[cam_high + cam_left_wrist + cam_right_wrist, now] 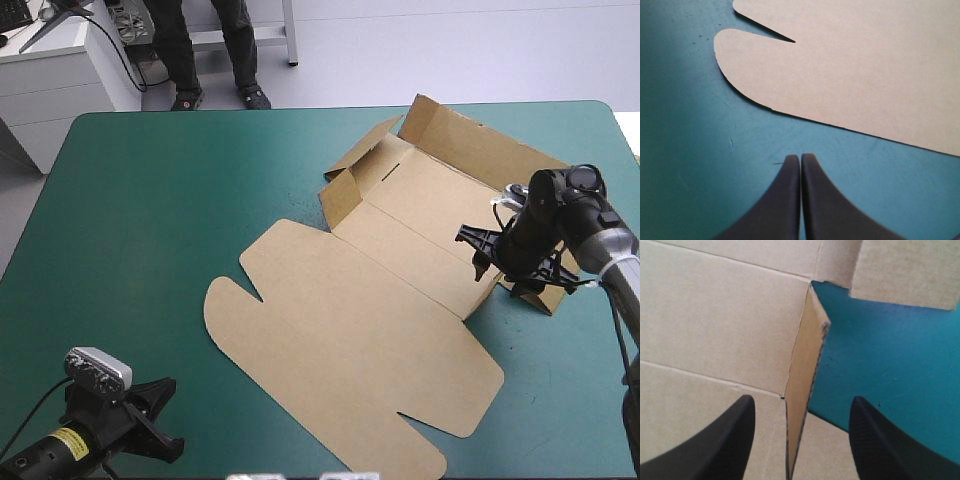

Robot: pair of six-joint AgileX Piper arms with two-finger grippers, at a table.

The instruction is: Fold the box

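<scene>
Just a raised box [715,330] flap stands inside the spread right claw [802,401].

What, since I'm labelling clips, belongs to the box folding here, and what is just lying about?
In the job: the box; the right gripper, open, a raised wall between its fingers; the left gripper, shut, apart from its flat end.
Just there: only the teal-green cover.
</scene>
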